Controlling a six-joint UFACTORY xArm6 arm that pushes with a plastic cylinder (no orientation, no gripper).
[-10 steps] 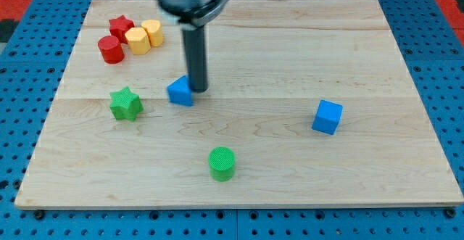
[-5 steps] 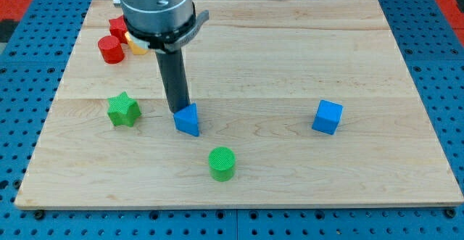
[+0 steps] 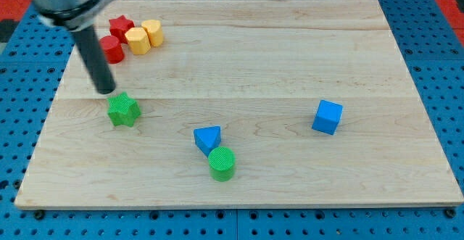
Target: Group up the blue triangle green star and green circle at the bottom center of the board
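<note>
The blue triangle (image 3: 207,138) lies low on the board near the middle, touching the green circle (image 3: 222,163) just below and right of it. The green star (image 3: 124,110) sits apart at the view's left, mid height. My tip (image 3: 106,90) is just above and left of the green star, very close to it; contact cannot be told. The dark rod rises from it toward the view's top left.
A red star (image 3: 121,27), a red cylinder (image 3: 111,49) and two yellow blocks (image 3: 144,35) cluster at the view's top left, close behind the rod. A blue cube (image 3: 327,117) sits at the right. The wooden board (image 3: 290,44) lies on a blue pegboard.
The blue triangle has slid down and right until it touches the green circle. My tip has left it and moved to the view's left, to just above the green star.
</note>
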